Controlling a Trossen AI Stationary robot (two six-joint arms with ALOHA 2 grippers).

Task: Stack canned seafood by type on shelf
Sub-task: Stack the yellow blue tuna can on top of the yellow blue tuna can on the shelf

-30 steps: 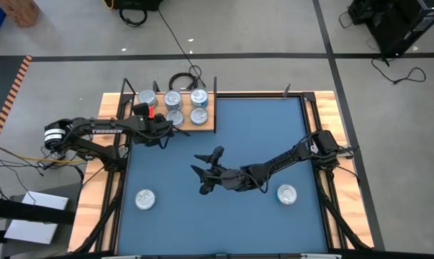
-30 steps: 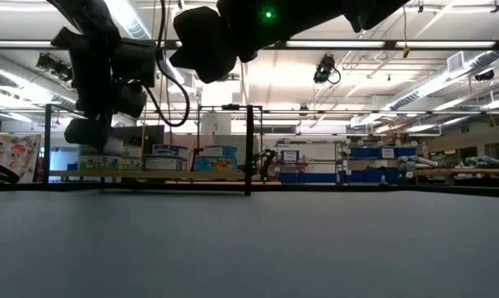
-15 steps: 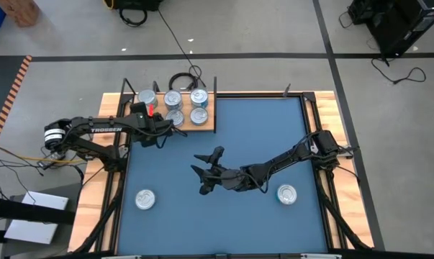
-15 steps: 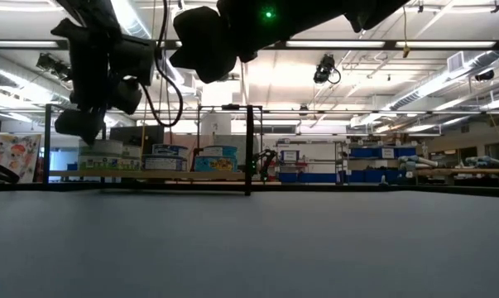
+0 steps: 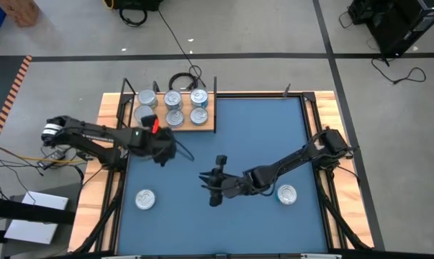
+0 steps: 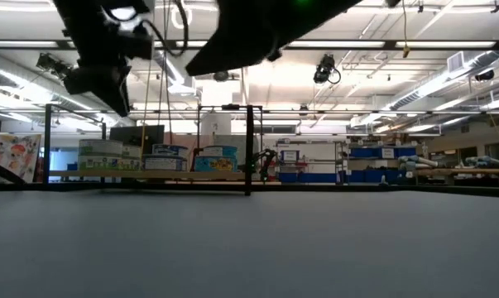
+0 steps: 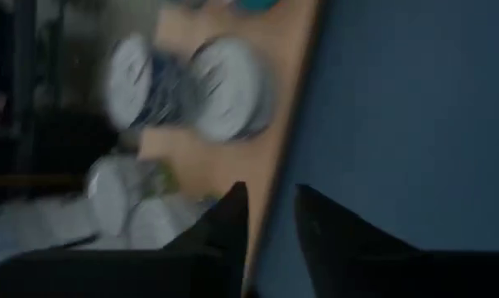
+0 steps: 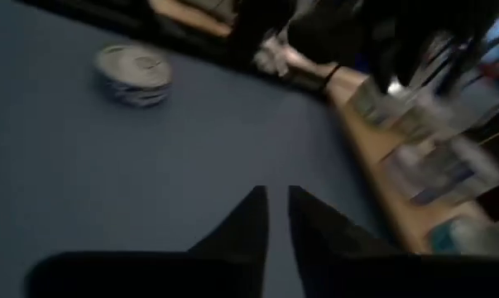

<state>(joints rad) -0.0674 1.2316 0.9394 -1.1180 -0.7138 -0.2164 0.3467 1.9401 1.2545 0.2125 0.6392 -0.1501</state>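
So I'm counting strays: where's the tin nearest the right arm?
In the high view, that tin lies on the blue mat, near its front right corner, just in front of the right arm's forearm.

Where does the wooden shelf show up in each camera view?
High: shelf at the mat's far-left corner, carrying tins.
Low: along the far edge, left of centre.
Left wrist: close ahead, bordering the mat.
Right wrist: farther off, along the mat's edge.
Shared landmark: the blue mat.
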